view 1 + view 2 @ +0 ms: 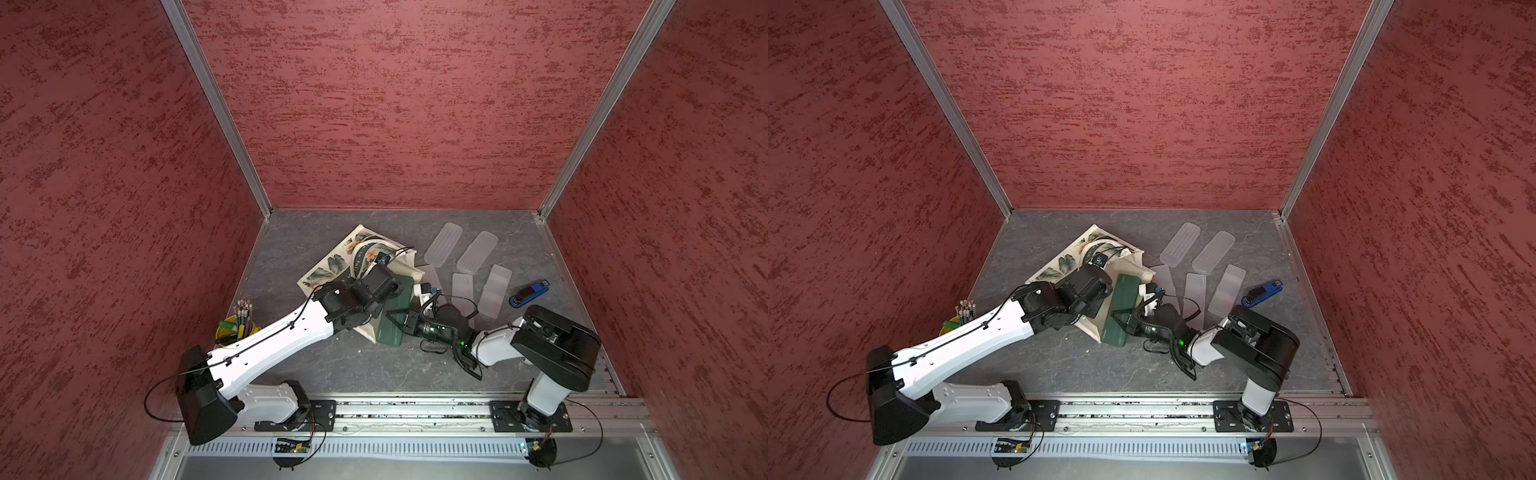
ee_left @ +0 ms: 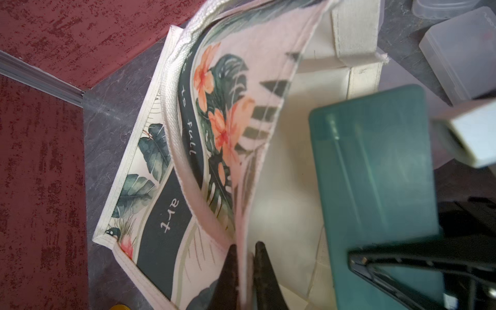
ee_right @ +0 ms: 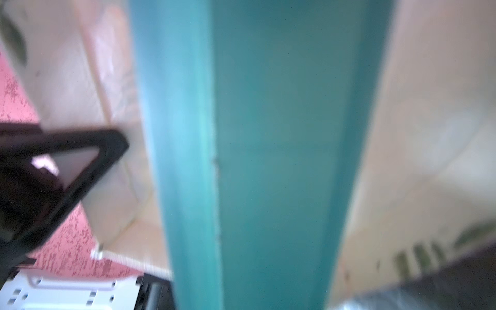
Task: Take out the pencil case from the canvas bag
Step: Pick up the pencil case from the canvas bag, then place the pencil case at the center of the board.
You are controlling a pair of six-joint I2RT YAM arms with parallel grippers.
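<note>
Soft, even, fairly bright light fills both top views, shadows faint; the metal rail (image 1: 415, 409) at 6 o'clock gleams. The walls (image 1: 685, 415) splay outward. The right wrist view is heavily blurred, the pencil case (image 3: 268, 161) a teal haze; the left wrist view shows the canvas bag (image 2: 214, 120) print sharp.

Right wrist cam is total mush: the pencil case (image 3: 268, 161) is just a teal smear running off the frame at both ends. In both top views the left arm (image 1: 282, 336) covers the middle of the canvas bag (image 1: 328, 266) and part of the pencil cup (image 1: 226, 330) on the near left. That blue thing (image 1: 530, 293) over on the right? Too small to name for sure.
</note>
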